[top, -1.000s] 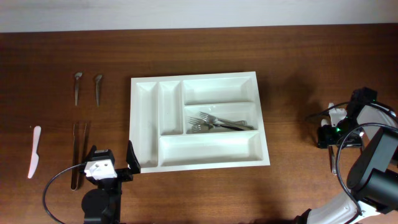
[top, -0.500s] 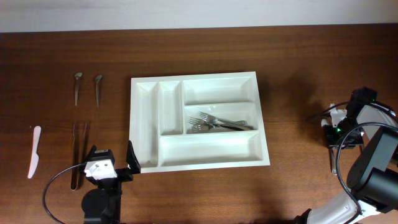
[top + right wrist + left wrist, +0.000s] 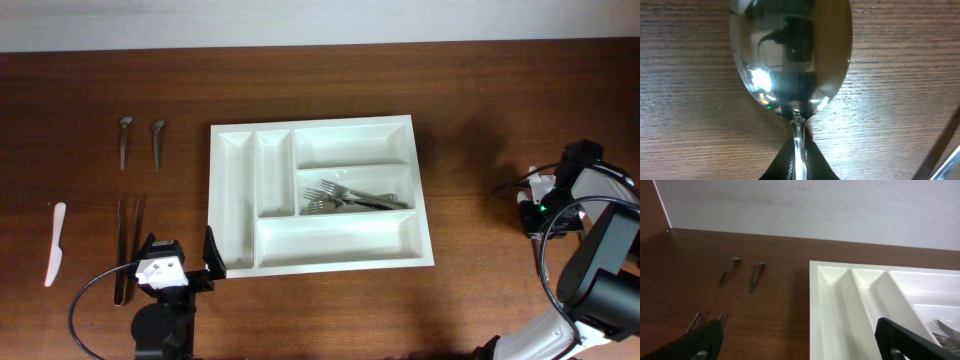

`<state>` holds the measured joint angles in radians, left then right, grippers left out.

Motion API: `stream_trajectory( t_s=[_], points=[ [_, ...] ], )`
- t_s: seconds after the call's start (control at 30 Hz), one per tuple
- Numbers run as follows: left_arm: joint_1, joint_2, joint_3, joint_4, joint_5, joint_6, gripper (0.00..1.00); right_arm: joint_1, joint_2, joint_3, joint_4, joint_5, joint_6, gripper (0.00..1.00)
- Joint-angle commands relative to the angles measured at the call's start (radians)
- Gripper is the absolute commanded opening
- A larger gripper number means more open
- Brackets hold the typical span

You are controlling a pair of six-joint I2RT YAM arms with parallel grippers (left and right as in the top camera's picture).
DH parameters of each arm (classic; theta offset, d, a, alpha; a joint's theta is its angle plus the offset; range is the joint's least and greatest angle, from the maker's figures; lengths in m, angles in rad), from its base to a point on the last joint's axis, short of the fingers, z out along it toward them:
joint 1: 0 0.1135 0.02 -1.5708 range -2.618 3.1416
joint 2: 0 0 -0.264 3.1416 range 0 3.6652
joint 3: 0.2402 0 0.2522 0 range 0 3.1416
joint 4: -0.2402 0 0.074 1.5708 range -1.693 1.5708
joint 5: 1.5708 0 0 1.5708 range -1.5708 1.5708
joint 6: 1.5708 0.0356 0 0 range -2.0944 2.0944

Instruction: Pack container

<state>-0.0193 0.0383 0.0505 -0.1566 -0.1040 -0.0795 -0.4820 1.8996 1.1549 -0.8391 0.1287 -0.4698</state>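
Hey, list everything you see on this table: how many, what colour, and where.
cutlery tray: one, white, table centre, five compartments
forks: at least two, silver, in the tray's middle crosswise compartment
small spoons: two, dull metal, side by side left of the tray
thin metal pieces: two, grey, nearer the robot than the small spoons; kind unclear
white knife: one, near the table's left edge
large spoon: one, shiny silver, at the table's right side
table: one, brown wood
left tool: one, black, open, by the tray's near-left corner
right tool: one, black, shut on the large spoon's neck
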Motion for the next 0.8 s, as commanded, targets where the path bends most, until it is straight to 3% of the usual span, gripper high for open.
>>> stream_trajectory(
  t_s=[0.0,0.43,0.77],
  points=[
    [-0.004,-0.003,-0.005,0.003,0.011,-0.002,0.99,0.024,0.037,-0.004,0.01,0.012,0.007,0.09],
    [-0.004,-0.003,-0.005,0.003,0.011,-0.002,0.99,0.043,0.037,0.023,-0.008,-0.047,0.015,0.04],
    [-0.004,-0.003,-0.005,0.003,0.011,-0.002,0.99,0.115,0.037,0.236,-0.154,-0.053,0.014,0.04]
  ],
)
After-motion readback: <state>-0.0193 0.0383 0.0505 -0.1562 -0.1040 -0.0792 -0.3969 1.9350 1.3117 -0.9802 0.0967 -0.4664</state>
